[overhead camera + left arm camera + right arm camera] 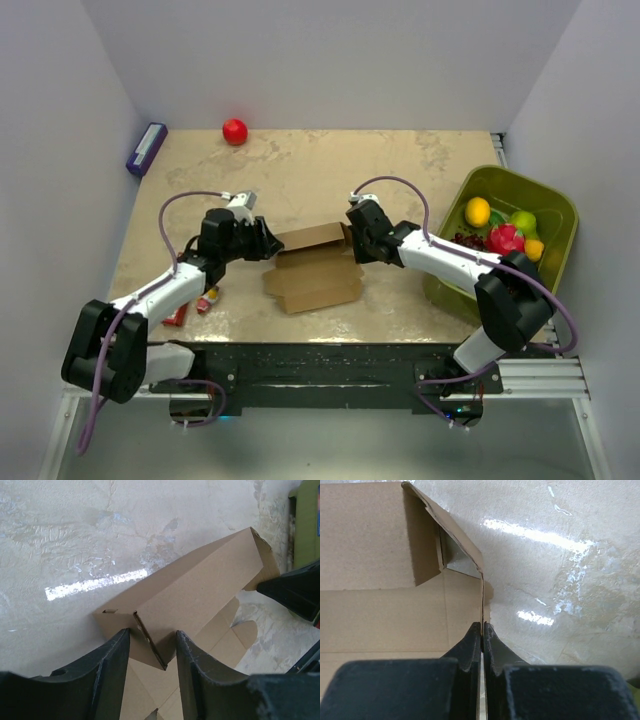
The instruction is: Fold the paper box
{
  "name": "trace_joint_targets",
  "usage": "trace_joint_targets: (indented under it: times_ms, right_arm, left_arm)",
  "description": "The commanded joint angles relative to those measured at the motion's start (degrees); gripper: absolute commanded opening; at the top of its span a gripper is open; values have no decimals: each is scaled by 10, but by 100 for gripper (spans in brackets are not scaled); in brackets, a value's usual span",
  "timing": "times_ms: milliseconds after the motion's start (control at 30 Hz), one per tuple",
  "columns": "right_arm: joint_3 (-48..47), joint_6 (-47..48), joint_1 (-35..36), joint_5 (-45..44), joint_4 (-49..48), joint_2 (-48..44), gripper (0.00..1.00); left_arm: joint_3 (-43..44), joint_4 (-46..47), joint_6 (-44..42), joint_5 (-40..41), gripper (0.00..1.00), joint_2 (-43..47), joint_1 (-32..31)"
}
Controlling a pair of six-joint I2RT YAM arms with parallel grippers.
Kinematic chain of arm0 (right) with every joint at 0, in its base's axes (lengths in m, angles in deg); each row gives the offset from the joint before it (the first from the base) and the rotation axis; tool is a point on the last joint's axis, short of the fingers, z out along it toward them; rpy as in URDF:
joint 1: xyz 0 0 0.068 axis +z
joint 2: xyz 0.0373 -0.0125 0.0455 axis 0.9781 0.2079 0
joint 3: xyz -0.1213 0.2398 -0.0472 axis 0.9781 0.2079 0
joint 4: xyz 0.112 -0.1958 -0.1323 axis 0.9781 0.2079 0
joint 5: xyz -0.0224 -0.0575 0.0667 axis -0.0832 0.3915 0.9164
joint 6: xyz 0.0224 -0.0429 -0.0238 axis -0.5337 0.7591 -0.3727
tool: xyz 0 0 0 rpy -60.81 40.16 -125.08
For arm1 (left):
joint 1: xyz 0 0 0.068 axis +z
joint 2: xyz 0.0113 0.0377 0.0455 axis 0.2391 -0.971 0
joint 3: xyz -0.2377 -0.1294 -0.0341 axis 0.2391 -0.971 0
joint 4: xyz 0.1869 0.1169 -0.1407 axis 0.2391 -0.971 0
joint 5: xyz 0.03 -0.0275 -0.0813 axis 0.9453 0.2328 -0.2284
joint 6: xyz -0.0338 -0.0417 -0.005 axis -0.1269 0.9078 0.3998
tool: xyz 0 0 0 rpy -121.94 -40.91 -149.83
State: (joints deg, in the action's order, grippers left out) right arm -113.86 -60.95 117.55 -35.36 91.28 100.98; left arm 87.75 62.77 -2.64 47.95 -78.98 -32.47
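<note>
Brown box (pixel 312 268) near the bench (pixel 400 160) front edge; we see right gripper (pixel 482 626) clamped on its flap, left gripper (pixel 152 636) apart.

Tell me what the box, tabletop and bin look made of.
The box: thin matte brown cardboard, by its raw cut edges and creased folds. The tabletop: beige, marbled, glossy with wrinkled glare, perhaps laminate or film; hard to say. The bin: smooth green, likely moulded plastic.
</note>
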Motion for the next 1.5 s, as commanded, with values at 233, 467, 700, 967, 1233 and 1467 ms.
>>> trace_joint_targets:
  times_ms: [233,467,700,967,1233,1467]
  right_arm:
    - [-46,-2,32,29,23,-1,0]
    - [-55,-8,44,48,4,21,0]
    - [-49,-28,46,63,-31,43,2]
    - [-55,-23,46,42,-17,16,33]
    - [-71,4,41,35,32,-81,66]
    - [-64,41,-46,49,60,-129,68]
  left_arm:
    - [39,-2,-3,-93,42,-53,5]
    - [97,-63,-44,-144,39,-118,4]
    - [128,-107,-86,-130,37,-142,5]
    - [158,-140,-124,-103,37,-157,18]
    - [185,-158,-141,-104,37,-184,25]
    - [180,-156,-146,-96,37,-178,26]
